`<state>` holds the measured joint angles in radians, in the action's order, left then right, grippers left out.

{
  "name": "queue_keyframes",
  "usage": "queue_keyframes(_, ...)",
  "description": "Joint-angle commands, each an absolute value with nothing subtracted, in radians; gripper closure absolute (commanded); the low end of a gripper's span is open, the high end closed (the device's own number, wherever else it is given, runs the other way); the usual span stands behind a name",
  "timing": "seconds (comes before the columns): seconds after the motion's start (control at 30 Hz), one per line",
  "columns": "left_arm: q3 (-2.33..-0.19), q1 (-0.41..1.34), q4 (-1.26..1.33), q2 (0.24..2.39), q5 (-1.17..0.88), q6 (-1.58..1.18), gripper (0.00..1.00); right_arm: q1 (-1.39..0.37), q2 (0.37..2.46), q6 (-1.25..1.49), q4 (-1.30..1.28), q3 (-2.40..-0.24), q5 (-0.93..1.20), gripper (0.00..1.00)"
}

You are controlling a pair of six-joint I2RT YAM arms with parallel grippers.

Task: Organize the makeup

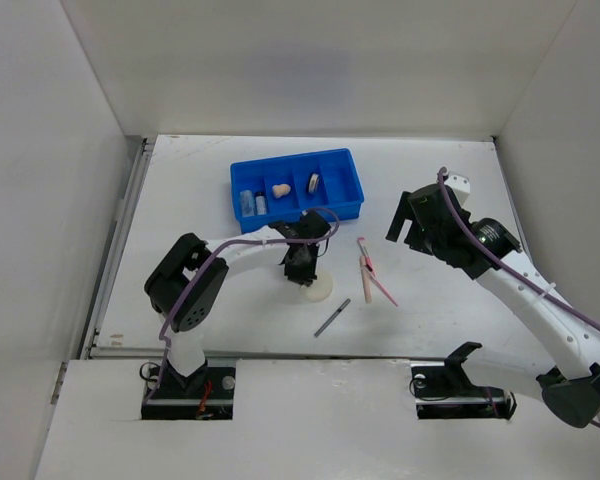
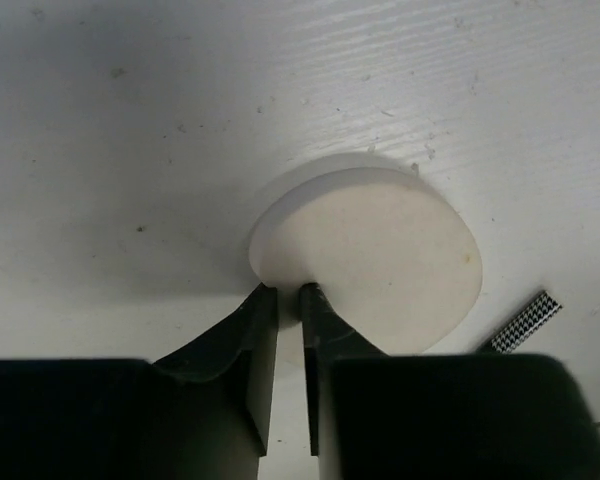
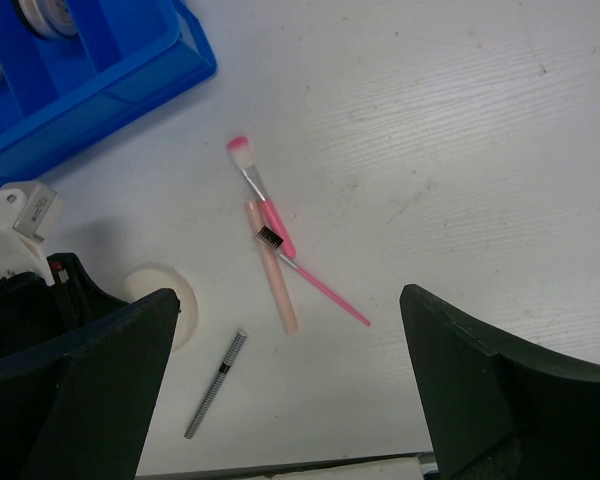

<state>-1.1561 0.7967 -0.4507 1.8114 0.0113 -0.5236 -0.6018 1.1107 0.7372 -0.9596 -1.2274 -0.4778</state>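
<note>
Inside the blue divided plastic tray [image 1: 242, 180] sit two clear vials [image 1: 252, 203], a beige egg-shaped sponge [image 1: 280, 190] and a small silver round jar [image 1: 314, 182], while outside it the left gripper [image 2: 290, 310] pinches the cream round puff [image 2: 380, 250], leaving pink thin tools [image 1: 370, 272] and a dark slim pencil [image 1: 331, 318] loose near the wide-open, empty right gripper [image 1: 408, 232]

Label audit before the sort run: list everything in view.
tray: 1, blue, far centre of table
vials: 2, clear, tray's leftmost compartment
sponge: 1, beige, second compartment
jar: 1, silver, third compartment
puff: 1, cream, table, in front of tray
pink tools: 3, pink, crossed, right of puff
pencil: 1, dark, table, nearer than tools
table: 1, white
left end effector: 1, black, pinching puff's edge
right end effector: 1, black, open above table
</note>
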Motion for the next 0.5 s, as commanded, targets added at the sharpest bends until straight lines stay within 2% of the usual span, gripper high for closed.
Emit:
queue_keyframes(0.0, -1.172, 0.792, -0.463, 1.810, -0.020, -0.509, 0.93, -0.595, 1.098, 0.729, -0.933, -1.238, -0.477, 0.02)
queue_keyframes(0.07, -1.207, 0.792, -0.542, 1.784, 0.000, -0.494, 1.00, -0.595, 1.098, 0.729, -0.933, -1.247, -0.477, 0.02)
queue_keyframes(0.27, -1.417, 0.773, -0.736, 1.672, 0.205, -0.436, 1.00, -0.595, 1.108, 0.729, -0.933, -1.256, -0.486, 0.02)
queue_keyframes(0.47, -1.723, 0.585, -0.834, 1.770, 0.255, -0.414, 1.00, -0.595, 1.108, 0.729, -0.933, -1.266, -0.495, 0.02)
